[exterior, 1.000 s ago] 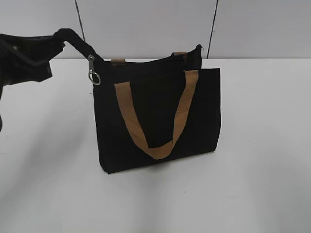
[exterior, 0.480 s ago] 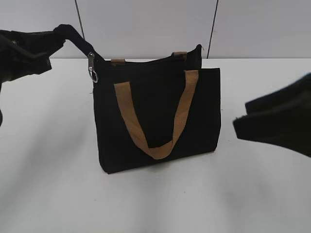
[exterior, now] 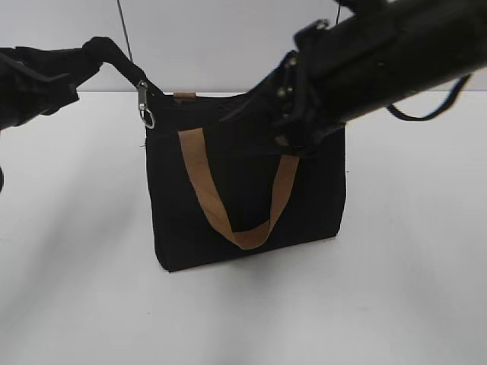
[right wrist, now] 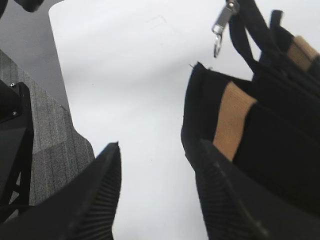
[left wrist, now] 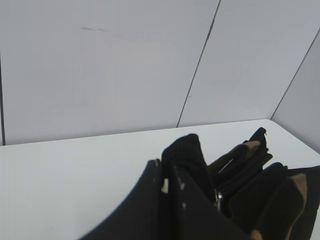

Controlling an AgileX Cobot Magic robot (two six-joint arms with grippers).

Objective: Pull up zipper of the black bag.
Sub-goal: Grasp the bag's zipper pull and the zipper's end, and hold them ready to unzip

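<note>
The black bag (exterior: 183, 236) stands upright mid-table, its tan handle (exterior: 199, 182) hanging down the front. My left gripper (exterior: 85, 67) is at the upper left, shut on the black fabric tab at the zipper's end and holding it up and to the left. The silver zipper pull (exterior: 144, 110) and its ring hang just below the tab. The pull also shows in the left wrist view (left wrist: 218, 199). My right gripper (exterior: 247, 115) reaches across the bag's top right and hides that part. In the right wrist view its jaws (right wrist: 159, 147) are open and empty beside the bag (right wrist: 280, 160), below the pull (right wrist: 220, 27).
The white table (exterior: 76, 289) runs to a pale panelled wall (exterior: 228, 38) behind the bag. In the right wrist view the table's edge (right wrist: 62, 95) shows, with grey floor and a black stand (right wrist: 12, 125) beyond it.
My right arm has swept in from the right edge to across the bag's top. My left gripper still holds the tab in the same place. The bag has not moved.
</note>
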